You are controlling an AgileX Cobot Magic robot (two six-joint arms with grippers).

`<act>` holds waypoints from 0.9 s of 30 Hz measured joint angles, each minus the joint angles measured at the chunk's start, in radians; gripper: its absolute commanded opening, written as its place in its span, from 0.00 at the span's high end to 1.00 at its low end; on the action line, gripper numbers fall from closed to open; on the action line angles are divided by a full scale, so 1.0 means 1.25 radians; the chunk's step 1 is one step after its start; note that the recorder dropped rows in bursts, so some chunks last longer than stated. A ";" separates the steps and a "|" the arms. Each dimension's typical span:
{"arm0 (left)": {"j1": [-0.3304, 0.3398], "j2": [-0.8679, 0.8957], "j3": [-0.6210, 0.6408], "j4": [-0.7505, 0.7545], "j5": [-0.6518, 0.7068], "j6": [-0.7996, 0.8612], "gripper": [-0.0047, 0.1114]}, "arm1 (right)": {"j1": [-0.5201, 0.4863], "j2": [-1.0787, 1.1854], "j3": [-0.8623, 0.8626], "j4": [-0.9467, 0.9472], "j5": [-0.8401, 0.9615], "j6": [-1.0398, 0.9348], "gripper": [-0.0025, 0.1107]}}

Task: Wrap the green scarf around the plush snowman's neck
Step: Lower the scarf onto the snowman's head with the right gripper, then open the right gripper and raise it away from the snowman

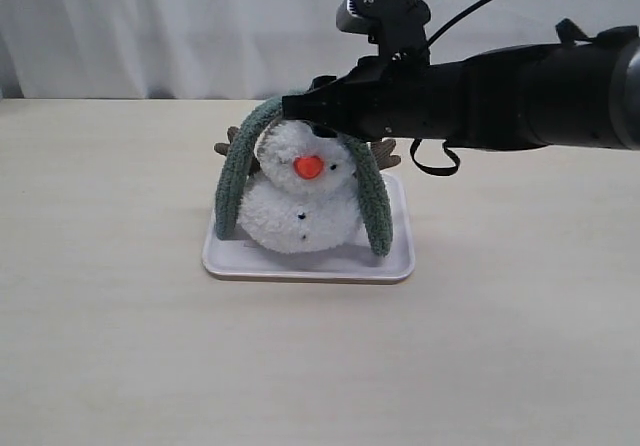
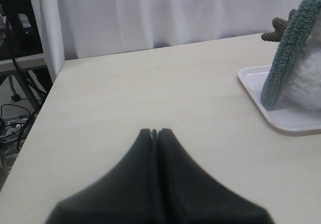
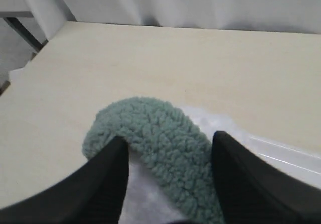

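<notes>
On the pale surface (image 1: pixel 120 346), one white rectangular tray (image 1: pixel 395 266) holds the one fluffy white plush snowman (image 1: pixel 300 221). The single fuzzy grey-green scarf (image 1: pixel 232 181) arches over its head, ends reaching the tray at its 8 and 4 o'clock, so the neck is not yet wrapped. At 12 o'clock the right fingers (image 3: pixel 108 174) stand apart astride the scarf's middle, probably to position it, while the left fingers (image 2: pixel 145 153), pressed together, wait toward 9 o'clock.

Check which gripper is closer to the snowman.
Right. The right gripper sits just above the snowman, straddling the scarf draped over its head. The left gripper is shut, over the table, off to the side of the tray.
</notes>
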 measured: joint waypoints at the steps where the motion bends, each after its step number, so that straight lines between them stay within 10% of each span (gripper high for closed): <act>1: 0.000 0.000 0.000 0.000 0.000 0.000 0.96 | -0.008 0.000 0.000 0.000 0.019 0.014 0.55; 27: 0.000 0.000 0.000 0.000 0.000 0.000 0.96 | -0.057 -0.110 0.000 -0.583 0.071 0.379 0.55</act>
